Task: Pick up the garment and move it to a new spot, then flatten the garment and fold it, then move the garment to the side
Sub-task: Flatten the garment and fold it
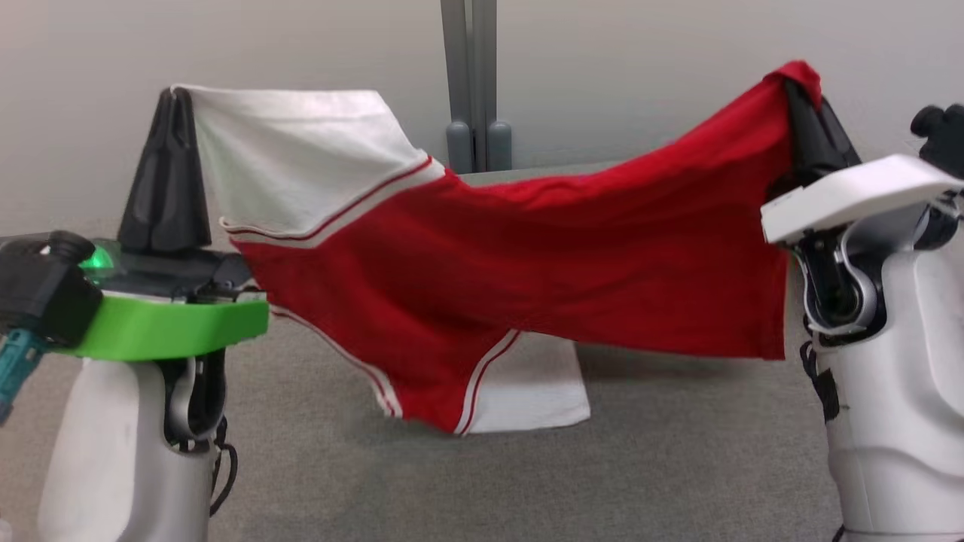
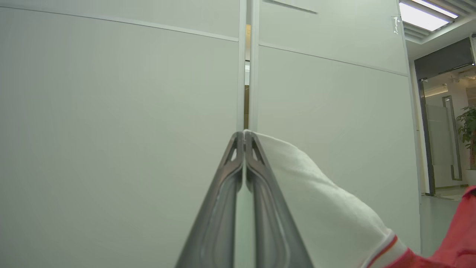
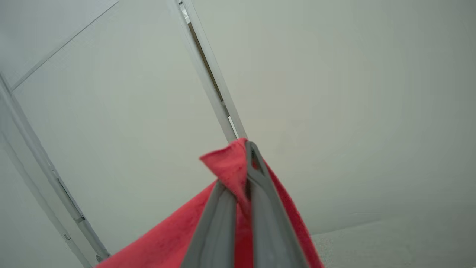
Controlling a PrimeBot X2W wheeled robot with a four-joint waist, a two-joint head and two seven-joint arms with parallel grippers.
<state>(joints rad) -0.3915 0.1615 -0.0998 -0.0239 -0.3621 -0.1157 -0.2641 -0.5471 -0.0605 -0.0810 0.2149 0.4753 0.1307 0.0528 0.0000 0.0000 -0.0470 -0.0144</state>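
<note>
Garment [image 1: 527, 256]: a red top with white sleeves and red-and-white striped trim. It hangs in the air, stretched sideways between the two pincers above the bench. Its middle sags, and the lowest folds, a red point and the lower white sleeve [image 1: 535, 391], hang close to the bench top. Whether they touch it cannot be told.
Left pincer [image 1: 175, 92]: raised at the upper left of the head view, pointing up and pressed together on the top corner of the upper white sleeve [image 1: 301, 158]. In the left wrist view its fingers [image 2: 223, 208] meet at the tips, and the white cloth falls away to that view's right.
Right pincer [image 1: 792, 84]: raised at the upper right and closed on a red corner of the garment, which drapes over its tips. In the right wrist view the red cloth is caught between the closed fingers [image 3: 271, 223].
Level: the red corner sits a little higher in the head view than the white one.
Bench [image 1: 678, 467]: grey with a felt-like top, lying under the hanging garment.
Wrists: a green cover [image 1: 166, 327] sits below the left pincer and a white cover [image 1: 851, 196] below the right.
Backdrop: a pale partition wall [image 1: 301, 38] with a grey post [image 1: 471, 75] stands beyond the bench's far edge. The left wrist view also shows a potted plant [image 2: 468, 126] and a ceiling light [image 2: 427, 9] at its far right.
</note>
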